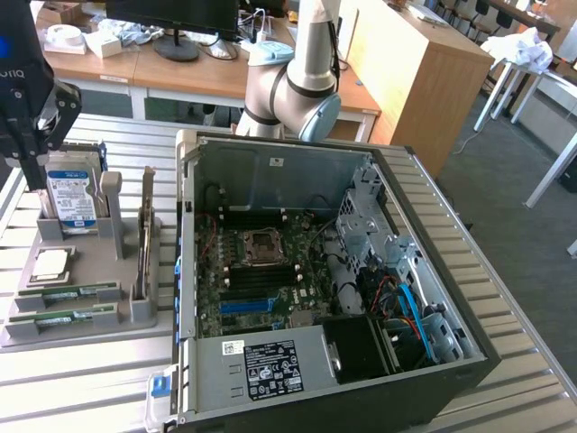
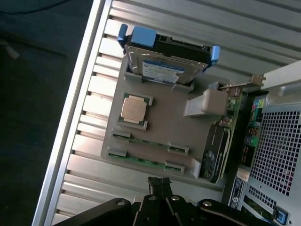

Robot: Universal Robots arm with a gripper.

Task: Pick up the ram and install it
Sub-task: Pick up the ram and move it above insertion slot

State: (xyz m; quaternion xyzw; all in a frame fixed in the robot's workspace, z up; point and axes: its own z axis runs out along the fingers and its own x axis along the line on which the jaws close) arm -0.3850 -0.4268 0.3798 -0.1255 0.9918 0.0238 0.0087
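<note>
Two green ram sticks (image 1: 68, 293) stand on edge in slots at the near end of a grey holder tray (image 1: 86, 336), on the exterior view's left. The wrist view looks down on them, ram sticks (image 2: 148, 142) side by side on the tray (image 2: 169, 122). My black gripper (image 1: 34, 176) hangs toward the tray's near end, in front of the hard drive, well above the sticks. Its fingertips (image 2: 160, 184) are pressed together, shut, with nothing between them.
The tray also holds a silver processor chip (image 1: 51, 264), a blue-framed hard drive (image 1: 72, 194) and an upright graphics card (image 1: 144, 239). An open PC case (image 1: 433, 271) with a motherboard (image 1: 261, 271) and blue slot strip (image 1: 248, 305) sits beside it on the slatted metal table (image 1: 81, 388).
</note>
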